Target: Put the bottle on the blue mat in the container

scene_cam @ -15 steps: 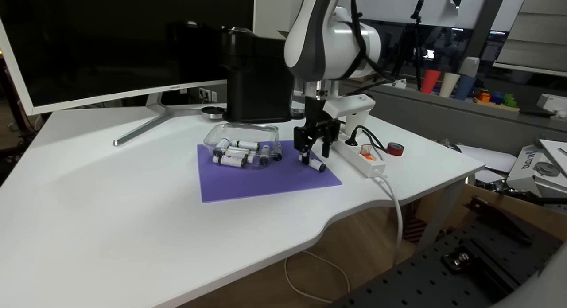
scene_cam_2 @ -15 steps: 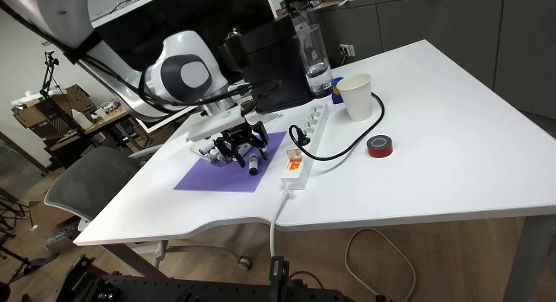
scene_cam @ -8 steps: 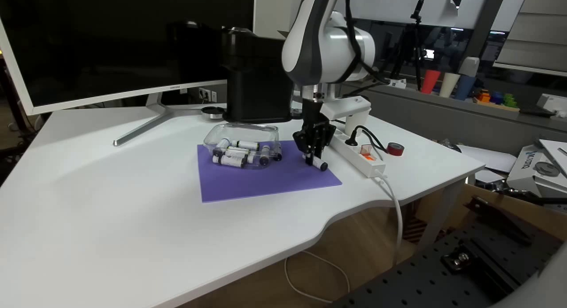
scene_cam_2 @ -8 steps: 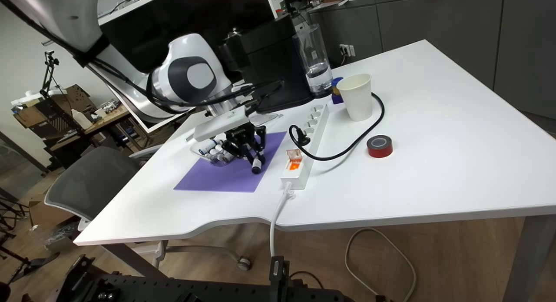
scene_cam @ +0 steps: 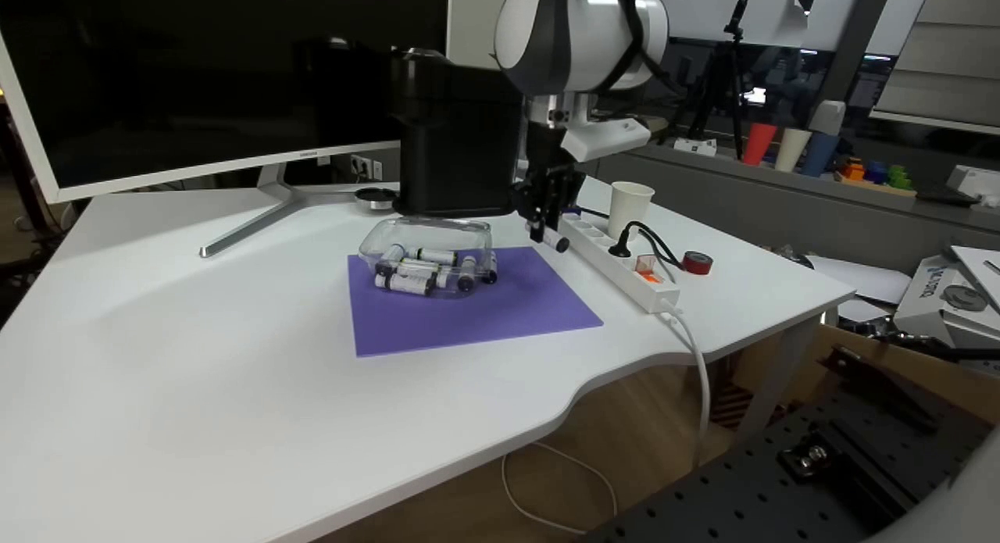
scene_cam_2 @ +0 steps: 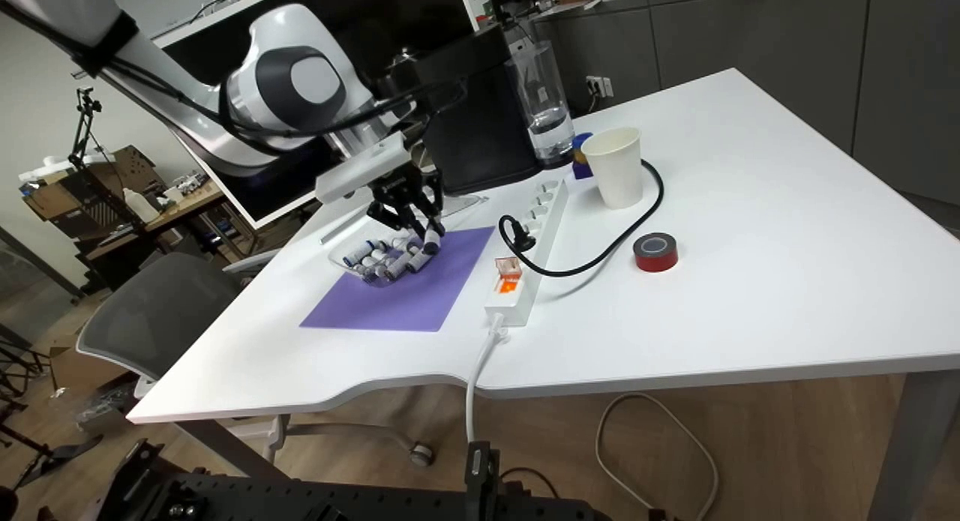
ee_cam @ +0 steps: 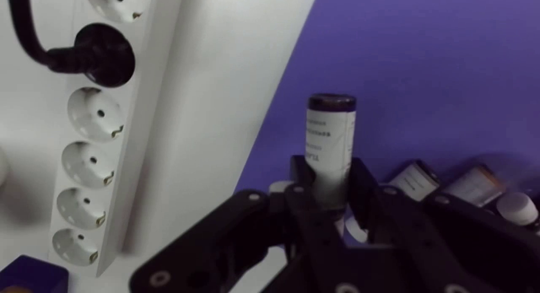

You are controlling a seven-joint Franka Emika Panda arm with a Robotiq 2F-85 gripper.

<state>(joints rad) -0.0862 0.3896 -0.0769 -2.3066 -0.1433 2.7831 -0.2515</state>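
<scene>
Fingers (ee_cam: pixel 362 185) are pinching the bottle (ee_cam: pixel 330 137), dark end poking out, so clipping that clear container (scene_cam: pixel 447 233) could totally twist it loose.

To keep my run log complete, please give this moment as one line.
claw: shut on bottle | bottle: held above blue mat | clear container: several vials inside | placing: not yet done

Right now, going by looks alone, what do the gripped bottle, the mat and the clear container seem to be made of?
Bottle: glossy, perhaps glass or plastic; brown end glints, white label looks papery.
Mat: matte, possibly foam or felt; its purple shows no shine.
Clear container: glossy, probably plastic; see-through walls carry highlights.
</scene>
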